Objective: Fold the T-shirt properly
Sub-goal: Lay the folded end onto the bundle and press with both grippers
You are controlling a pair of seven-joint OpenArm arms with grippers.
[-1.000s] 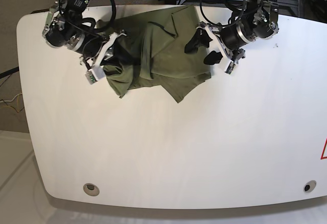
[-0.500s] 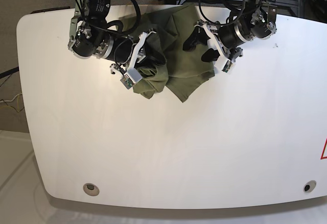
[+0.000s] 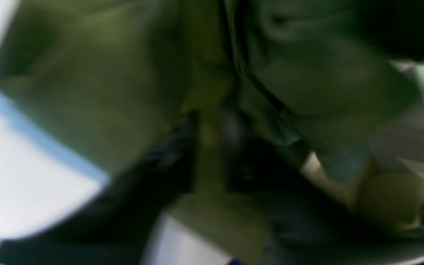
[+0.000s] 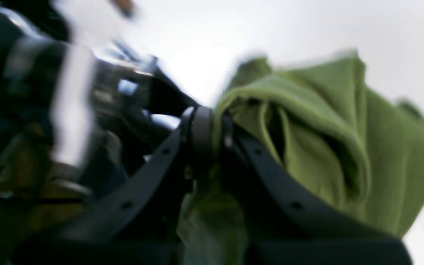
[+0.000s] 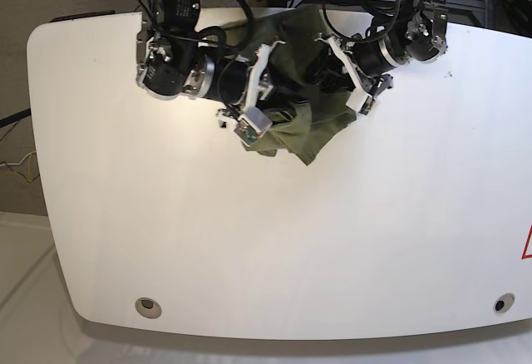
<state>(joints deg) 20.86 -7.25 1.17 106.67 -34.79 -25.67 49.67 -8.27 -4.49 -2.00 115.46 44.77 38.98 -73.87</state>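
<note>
The olive-green T-shirt (image 5: 287, 135) lies bunched at the back of the white table (image 5: 249, 239), between my two arms. My right gripper (image 5: 273, 91), on the left of the base view, is shut on a thick fold of the shirt. The right wrist view shows its black fingers (image 4: 201, 125) pinched on the green cloth (image 4: 326, 129). My left gripper (image 5: 331, 77), on the right of the base view, is pressed into the shirt's other side. In the blurred left wrist view its dark fingers (image 3: 175, 158) converge with cloth (image 3: 87, 73) between them.
The table's back edge (image 5: 249, 11) runs just behind both arms, with cables and equipment beyond it. Two round holes sit near the front corners (image 5: 148, 305) (image 5: 499, 304). A red mark shows at the right edge (image 5: 526, 243).
My right gripper has carried its fold of the shirt rightward over the rest, toward the left gripper. The shirt is now bunched much narrower. My left gripper has stayed almost in place and nearly closed.
</note>
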